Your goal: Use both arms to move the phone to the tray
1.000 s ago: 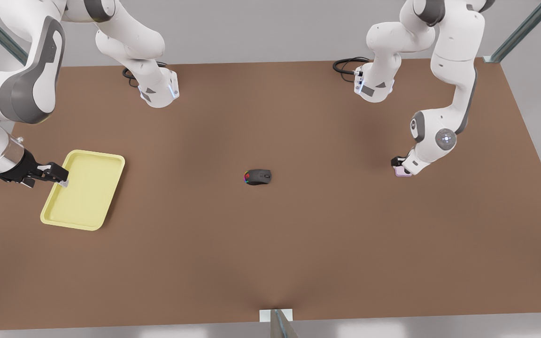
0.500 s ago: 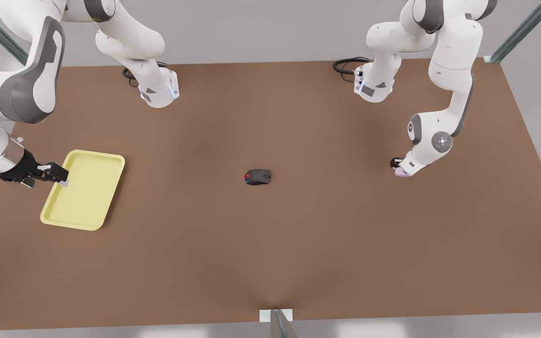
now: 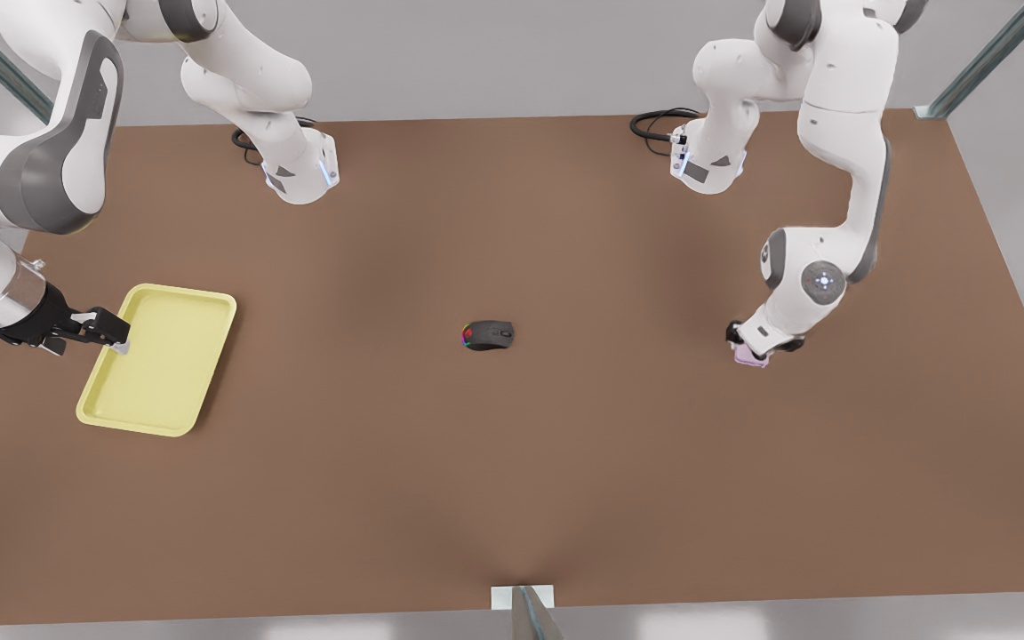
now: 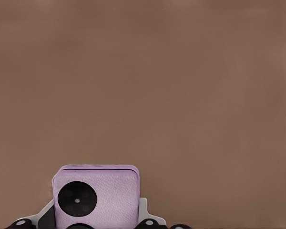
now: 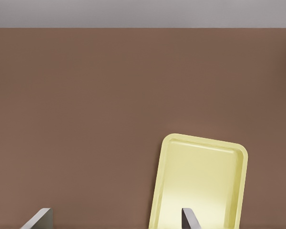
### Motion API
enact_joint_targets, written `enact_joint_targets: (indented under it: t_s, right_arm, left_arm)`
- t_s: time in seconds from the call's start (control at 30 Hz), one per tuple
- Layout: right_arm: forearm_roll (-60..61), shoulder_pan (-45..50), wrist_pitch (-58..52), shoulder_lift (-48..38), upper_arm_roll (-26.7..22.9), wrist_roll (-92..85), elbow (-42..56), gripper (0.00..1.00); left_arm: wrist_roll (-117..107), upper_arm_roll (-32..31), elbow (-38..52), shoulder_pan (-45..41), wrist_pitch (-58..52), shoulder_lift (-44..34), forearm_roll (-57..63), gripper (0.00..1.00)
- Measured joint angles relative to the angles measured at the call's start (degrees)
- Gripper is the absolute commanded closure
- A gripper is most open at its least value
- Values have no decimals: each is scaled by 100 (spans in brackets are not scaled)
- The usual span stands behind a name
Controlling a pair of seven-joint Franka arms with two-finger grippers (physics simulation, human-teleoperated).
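The brown table (image 3: 512, 444) carries the tray (image 3: 165, 391) at the front view's left; the right gripper (image 3: 117, 336) hangs over its edge, fingers spread and empty. At the right, the left gripper (image 3: 754, 348) clasps the phone (image 4: 96, 198), seemingly lifted. A mouse (image 3: 488, 335) lies mid-table.

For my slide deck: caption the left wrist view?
Left gripper shut on the lilac phone above the brown table.

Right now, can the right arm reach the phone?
Probably not: the right tool sits open at the tray's edge, far across the table from the phone, which the left tool grips.
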Motion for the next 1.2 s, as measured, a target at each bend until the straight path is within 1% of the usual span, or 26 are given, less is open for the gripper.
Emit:
enact_joint_targets:
  t_s: [0.07, 0.13, 0.23, 0.27, 0.4, 0.5, 0.6, 0.7, 0.83, 0.9, 0.93, 0.97, 1.13, 1.2]
  right_arm:
    - [0, 0, 0, 1, 0, 0, 0, 0]
    - [0, 0, 0, 1, 0, -1, 0, 0]
    - [0, 0, 0, 1, 0, -1, 0, 0]
    - [0, 0, 0, 1, 0, -1, 0, 0]
    - [0, 0, 0, 1, 0, -2, 0, 0]
    - [0, 1, 0, 1, 0, -2, 0, 0]
    - [-19, 3, -25, -33, -1, -2, -9, 0]
    - [-45, -73, -158, -113, -14, -4, 76, 0]
    - [-1, -132, -318, -124, -1, -5, 131, 0]
    - [8, -71, -387, -121, 13, -5, 141, 0]
    - [15, -58, -414, -112, 11, -6, 147, 0]
    - [16, -63, -437, -108, 10, -6, 143, 0]
    - [-41, -59, -560, 84, 24, -14, 127, 0]
    - [-40, -75, -585, 206, 25, -21, 213, 0]
  left_arm:
    - [-239, -4, 907, -834, -511, 364, -22, 21]
    - [-522, -8, 1770, -1458, -1020, 776, -122, 21]
    - [-1027, -13, 3551, -2179, -1829, 1716, -518, 21]
    - [-1207, -45, 4160, -2327, -2063, 2073, -679, 21]
    - [-2023, -592, 6377, -2579, -2713, 3416, -1078, 21]
    - [-2593, -663, 7191, -2876, -2774, 3946, -1170, 21]
    - [-3064, -649, 7855, -3031, -2686, 4469, -1108, 20]
    - [-3461, -639, 8310, -3167, -2462, 4956, -1015, 19]
    - [-3898, -630, 8460, -3331, -2026, 5301, -960, 19]
    - [-4082, -626, 8468, -3357, -1835, 5353, -950, 18]
    - [-4166, -628, 8468, -3374, -1741, 5376, -947, 17]
    - [-4245, -627, 8466, -3391, -1657, 5392, -946, 0]
    - [-4576, -620, 8463, -3405, -1395, 5404, -946, 0]
    - [-4686, -549, 8441, -3400, -1460, 5325, -944, 0]
